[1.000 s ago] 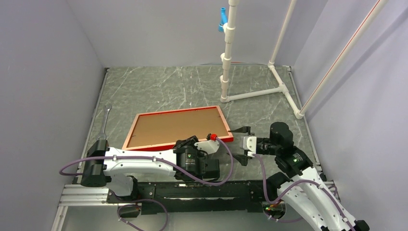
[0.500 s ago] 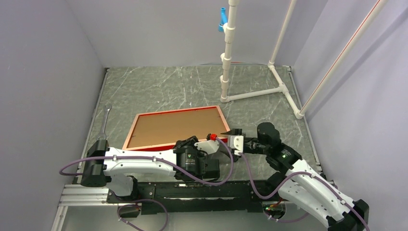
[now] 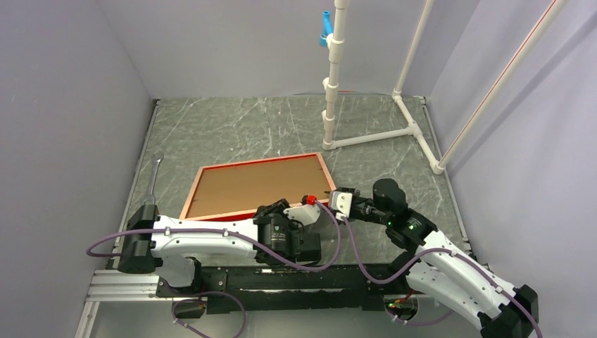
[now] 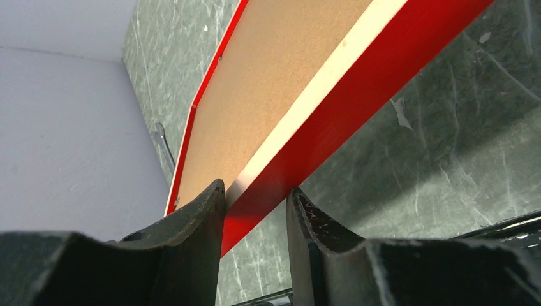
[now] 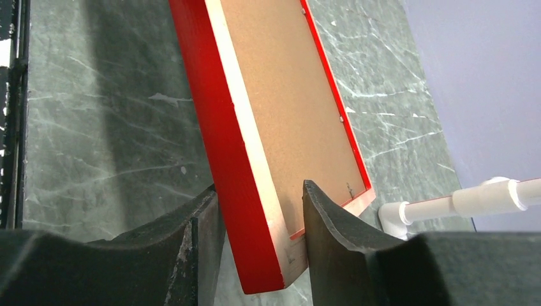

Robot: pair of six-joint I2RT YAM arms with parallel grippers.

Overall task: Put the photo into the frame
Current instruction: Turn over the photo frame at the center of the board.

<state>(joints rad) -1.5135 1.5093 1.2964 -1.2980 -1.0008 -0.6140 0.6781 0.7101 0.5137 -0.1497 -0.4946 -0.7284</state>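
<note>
The frame (image 3: 253, 184) has its near edge raised off the tabletop (image 3: 232, 127). The left pincer (image 4: 255, 191) clamps that edge and the right pincer (image 5: 260, 191) clamps its lower-right corner. The pipe stand (image 3: 331, 105) is close to the frame's far right corner.

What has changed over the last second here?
The right gripper moved left to the frame and its fingers closed on the near right corner. The left gripper stayed clamped on the near edge; the frame did not shift.

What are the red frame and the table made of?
The frame: probably wood painted glossy red; a pale bare strip runs along its rim. Its brown back: matte, speckled, like pressed board. The table: dark stone look, white veins, maybe only printed.
</note>
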